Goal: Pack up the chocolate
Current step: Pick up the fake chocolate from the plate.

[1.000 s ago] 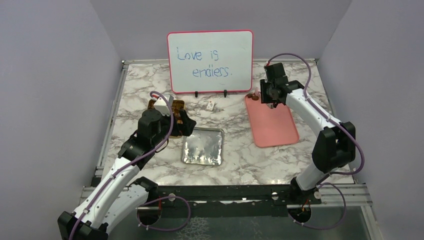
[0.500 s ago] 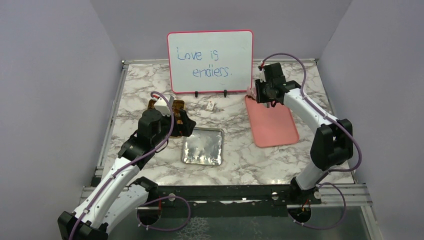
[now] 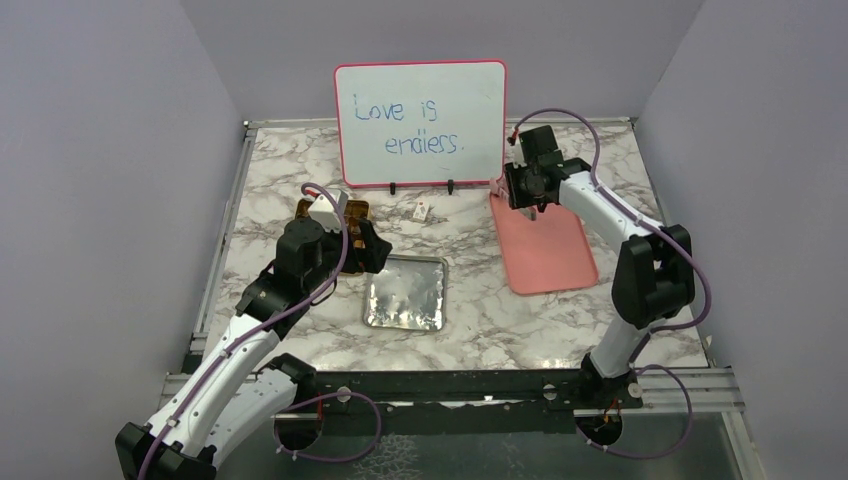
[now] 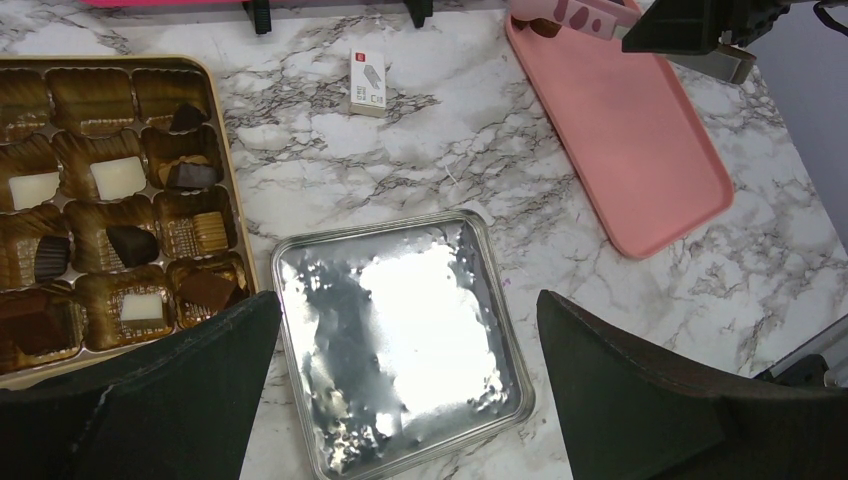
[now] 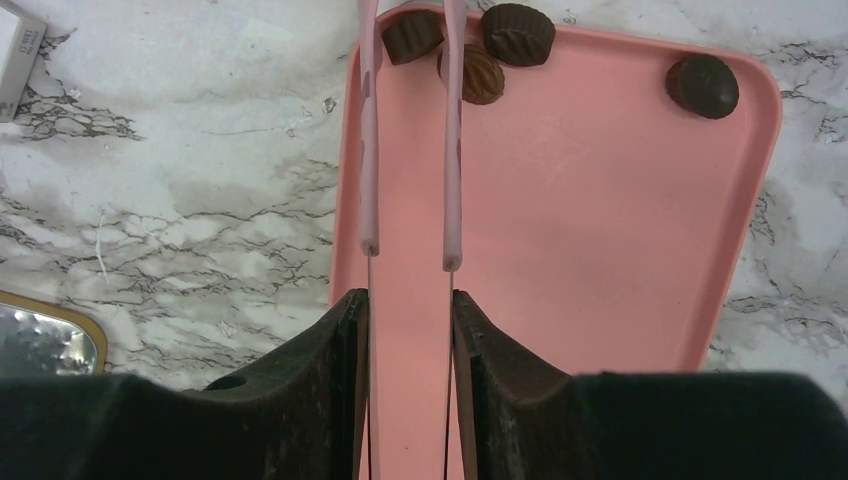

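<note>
Since a second ago the right arm has swung toward the upper left corner of the pink tray, closer to the whiteboard. The left arm hasn't budged.

The right gripper is clamped on a pair of pink tongs. In the right wrist view their two arms run up the frame and straddle one of the chocolates at the top of the tray. Two more sit just beside it on the right, and a fourth is off in the upper right corner. The tong tips run out of frame, so it's impossible to tell whether they're touching the piece yet.

The left gripper hangs with its claw spread wide, holding nothing, over the silver lid. The gold tin is at the left of the left wrist view with several cups already filled. A white card lies near the top.

The step looks like a pick off the tray. To do it well:
- Keep the tongs centred on that one piece.
- Keep the right-hand arm clear of the neighbour.
- Squeeze gently so it doesn't pop out.
- Lift straight up before heading to an empty cup.
</note>
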Controlling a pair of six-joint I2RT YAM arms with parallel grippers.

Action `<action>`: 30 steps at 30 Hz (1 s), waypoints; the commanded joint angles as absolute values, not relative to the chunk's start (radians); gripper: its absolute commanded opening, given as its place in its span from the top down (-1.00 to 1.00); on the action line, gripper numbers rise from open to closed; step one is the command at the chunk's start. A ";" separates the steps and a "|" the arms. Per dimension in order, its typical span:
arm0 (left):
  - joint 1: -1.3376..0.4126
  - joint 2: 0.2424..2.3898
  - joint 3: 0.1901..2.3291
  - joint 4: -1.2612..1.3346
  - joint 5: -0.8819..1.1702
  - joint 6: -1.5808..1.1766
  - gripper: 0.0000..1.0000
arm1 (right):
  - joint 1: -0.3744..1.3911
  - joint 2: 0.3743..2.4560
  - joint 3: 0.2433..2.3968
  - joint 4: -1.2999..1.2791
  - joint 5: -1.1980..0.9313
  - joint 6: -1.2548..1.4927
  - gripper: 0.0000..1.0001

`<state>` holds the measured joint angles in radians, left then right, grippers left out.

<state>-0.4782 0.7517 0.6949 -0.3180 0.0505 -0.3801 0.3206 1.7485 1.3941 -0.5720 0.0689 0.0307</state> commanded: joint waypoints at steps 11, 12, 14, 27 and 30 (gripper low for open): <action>-0.477 0.739 0.694 -0.317 0.021 -0.370 -0.98 | 0.325 1.773 1.451 -0.691 0.039 -0.033 0.32; -0.477 0.739 0.695 -0.316 0.021 -0.370 -0.98 | 0.326 1.769 1.451 -0.695 0.031 -0.037 0.32; -0.477 0.737 0.694 -0.316 0.021 -0.371 -0.98 | 0.325 1.761 1.450 -0.696 0.014 -0.041 0.33; -0.477 0.725 0.692 -0.316 0.012 -0.371 -0.98 | 0.325 1.794 1.463 -0.693 0.050 -0.049 0.37; -0.477 0.720 0.696 -0.317 0.008 -0.368 -0.98 | 0.327 1.773 1.464 -0.705 0.049 -0.035 0.42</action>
<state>-0.4782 0.7399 0.6949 -0.3241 0.0334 -0.3798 0.3206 1.7790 1.4349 -0.6834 0.0444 -0.0360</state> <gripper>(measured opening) 0.990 0.316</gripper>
